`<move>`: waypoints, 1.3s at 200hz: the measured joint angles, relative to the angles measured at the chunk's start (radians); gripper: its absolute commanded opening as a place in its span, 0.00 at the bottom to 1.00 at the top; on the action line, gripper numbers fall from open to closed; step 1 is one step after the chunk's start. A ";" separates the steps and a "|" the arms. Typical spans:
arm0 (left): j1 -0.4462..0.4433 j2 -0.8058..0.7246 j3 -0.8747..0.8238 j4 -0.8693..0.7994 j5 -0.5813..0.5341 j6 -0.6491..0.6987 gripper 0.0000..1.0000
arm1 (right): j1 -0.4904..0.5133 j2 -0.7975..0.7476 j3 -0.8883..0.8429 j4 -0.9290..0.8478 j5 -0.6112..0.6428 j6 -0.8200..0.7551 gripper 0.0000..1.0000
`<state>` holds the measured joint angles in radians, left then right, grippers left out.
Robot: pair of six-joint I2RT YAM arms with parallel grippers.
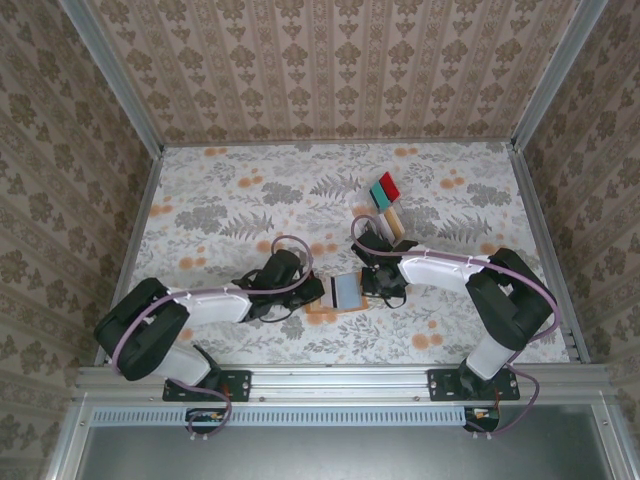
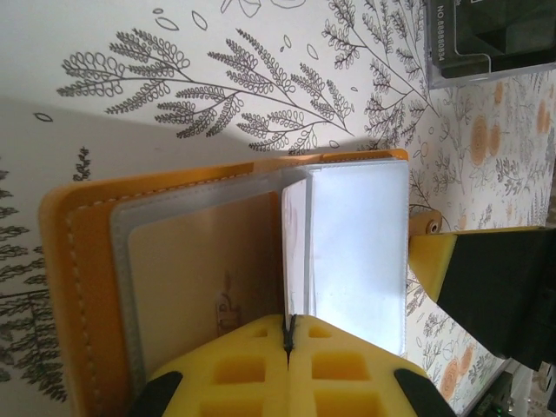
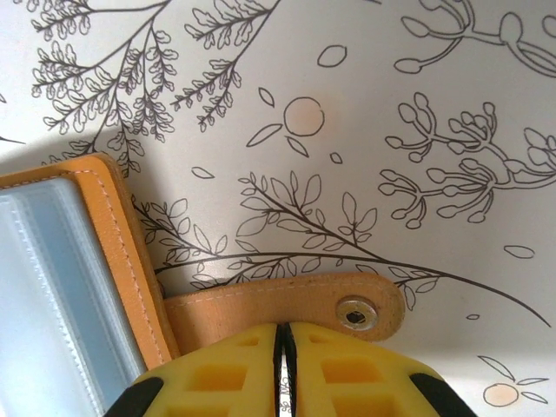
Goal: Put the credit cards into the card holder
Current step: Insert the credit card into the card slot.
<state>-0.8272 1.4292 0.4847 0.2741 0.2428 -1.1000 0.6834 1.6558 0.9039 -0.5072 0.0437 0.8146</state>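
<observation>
Looks early in the task. Have the orange-tan leather-like folding card holder (image 1: pixel 345 293) open on the floral-print table (image 1: pixel 230 200), between the arms. Pinching a clear plastic sleeve leaf (image 2: pixel 356 234) with left gripper (image 2: pixel 289 334), jaws shut; pressing down on the tan snap tab (image 3: pixel 295 300) with right gripper (image 3: pixel 280 343), jaws closed. Still need to load 3 loose cards lying well beyond the holder: red plastic card (image 1: pixel 389 185), teal plastic card (image 1: pixel 379 192), beige plastic card (image 1: pixel 394 222). Cannot tell sleeve contents

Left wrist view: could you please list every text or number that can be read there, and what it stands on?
"NO." and then a row of digits, printed sideways on a grey label of the dark housing at top right; the digits are too blurred to read surely.
A faint stamp on the inner leather of the card holder: unreadable.
</observation>
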 measured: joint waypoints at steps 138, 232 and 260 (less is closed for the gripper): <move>-0.016 0.063 0.029 0.016 -0.009 -0.008 0.05 | -0.004 -0.005 -0.009 0.013 -0.014 0.000 0.13; -0.024 0.062 0.029 0.018 -0.011 -0.015 0.04 | -0.005 -0.089 0.029 -0.027 -0.018 -0.038 0.27; -0.024 0.062 0.029 0.019 -0.011 -0.014 0.04 | -0.005 -0.139 0.034 0.004 -0.056 -0.055 0.22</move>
<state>-0.8513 1.4910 0.5140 0.2928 0.2314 -1.1145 0.6781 1.5169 0.9382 -0.5030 -0.0120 0.7597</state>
